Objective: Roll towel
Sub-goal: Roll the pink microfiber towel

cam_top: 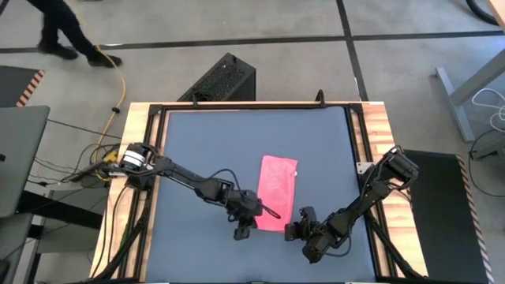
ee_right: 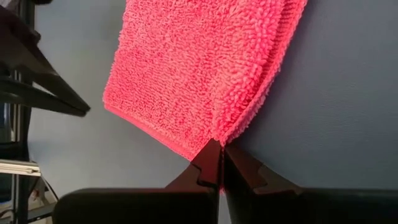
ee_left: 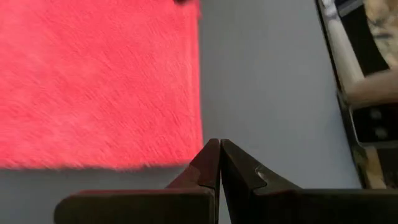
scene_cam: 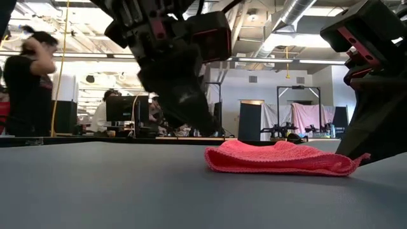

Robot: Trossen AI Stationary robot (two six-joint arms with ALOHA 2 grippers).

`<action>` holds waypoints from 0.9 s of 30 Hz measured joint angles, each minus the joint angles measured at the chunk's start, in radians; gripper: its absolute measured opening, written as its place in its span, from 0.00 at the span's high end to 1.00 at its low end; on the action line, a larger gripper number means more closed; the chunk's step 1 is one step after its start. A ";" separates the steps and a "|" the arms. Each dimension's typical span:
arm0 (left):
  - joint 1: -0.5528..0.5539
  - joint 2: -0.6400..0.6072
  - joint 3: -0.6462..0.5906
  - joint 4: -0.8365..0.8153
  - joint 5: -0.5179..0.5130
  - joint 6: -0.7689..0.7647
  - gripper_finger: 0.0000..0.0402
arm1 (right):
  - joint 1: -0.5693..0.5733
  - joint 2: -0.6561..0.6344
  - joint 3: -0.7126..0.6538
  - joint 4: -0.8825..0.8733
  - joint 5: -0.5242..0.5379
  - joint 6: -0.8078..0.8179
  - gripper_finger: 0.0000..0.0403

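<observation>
From above, the towel (cam_top: 278, 192) is lying folded into a narrow strip a little right of the desk's (cam_top: 205, 142) middle, reaching toward the near edge; the left gripper (cam_top: 272, 213) is sitting clenched and empty at its near left corner, while the right gripper (cam_top: 293, 231) is pinching the near right corner. At desk level, the cloth is resting low and limp, looking light and floppy, likely to sag if lifted. The left wrist camera is showing shut fingers beside the hem. The right wrist camera is showing looped pile caught between its fingertips; the stitched corners seem the surest hold.
</observation>
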 joint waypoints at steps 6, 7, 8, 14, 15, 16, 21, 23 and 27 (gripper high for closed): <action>0.002 0.000 0.001 0.008 -0.063 -0.030 1.00 | 0.000 0.000 0.000 0.002 0.000 0.000 0.91; 0.001 0.000 0.001 0.007 -0.062 -0.039 1.00 | 0.000 0.000 0.000 0.004 0.000 0.000 0.91; 0.001 0.000 0.001 0.004 -0.061 -0.044 1.00 | 0.000 0.000 0.000 0.005 0.000 0.000 0.91; 0.001 0.000 0.001 -0.007 -0.045 -0.055 1.00 | 0.000 0.000 0.000 0.021 0.001 -0.001 0.91; 0.001 0.000 0.001 -0.010 -0.049 -0.055 1.00 | 0.000 0.000 0.000 0.021 0.001 -0.001 0.91; 0.001 0.000 0.001 -0.014 -0.052 -0.055 1.00 | 0.000 0.000 0.000 0.021 0.001 -0.001 0.91; 0.002 -0.001 0.001 -0.041 -0.074 -0.055 1.00 | 0.003 0.000 0.000 0.023 0.001 0.000 0.91; 0.002 -0.001 0.001 -0.052 -0.094 -0.054 1.00 | 0.003 0.000 0.000 0.024 0.001 0.000 0.91; 0.005 0.009 0.002 -0.037 -0.090 -0.056 1.00 | 0.002 0.000 0.000 0.028 0.001 0.000 0.91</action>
